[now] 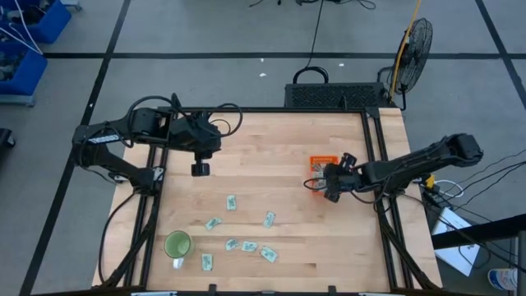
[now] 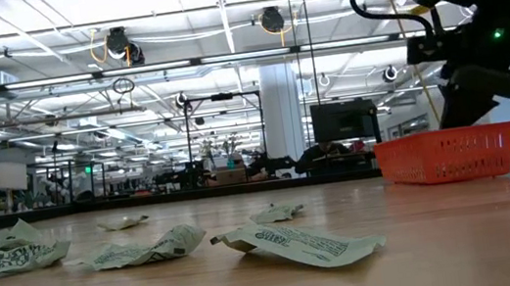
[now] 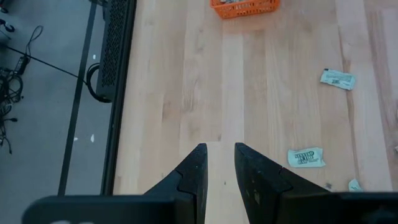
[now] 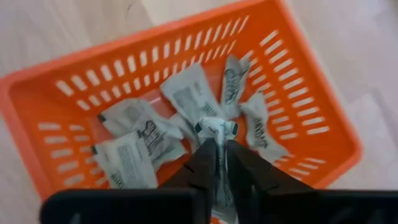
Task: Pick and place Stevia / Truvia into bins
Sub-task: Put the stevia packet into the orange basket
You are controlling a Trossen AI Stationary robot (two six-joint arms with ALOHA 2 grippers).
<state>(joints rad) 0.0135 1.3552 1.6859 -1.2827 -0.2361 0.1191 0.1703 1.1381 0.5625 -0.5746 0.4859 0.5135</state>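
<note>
The orange tray (image 1: 323,161) stands at the table's right side, with several pale green and white sachets (image 4: 134,146) lying in it. My right gripper (image 1: 320,182) hangs over the tray, pointing down, shut on one sachet (image 4: 216,127). Several more sachets (image 1: 232,202) lie flat on the near middle of the table. They also show in the low view (image 2: 298,244). My left gripper (image 1: 200,168) hovers over bare wood at the left. In its wrist view (image 3: 219,149) its fingers stand a little apart and hold nothing. My right gripper pinches the sachet between its two fingers, coming from above and pointing down into the tray. The sachet's crumpled end (image 4: 216,126) sticks out past the fingertips (image 4: 205,149). It hangs just above the sachets in the tray. I cannot tell whether it touches them.
A round green cup (image 1: 177,244) stands near the table's front left corner, beside the loose sachets. A black grille (image 1: 333,95) lies past the far edge. Black frame rails (image 1: 380,156) run along both sides. Bare wood lies between the two grippers.
</note>
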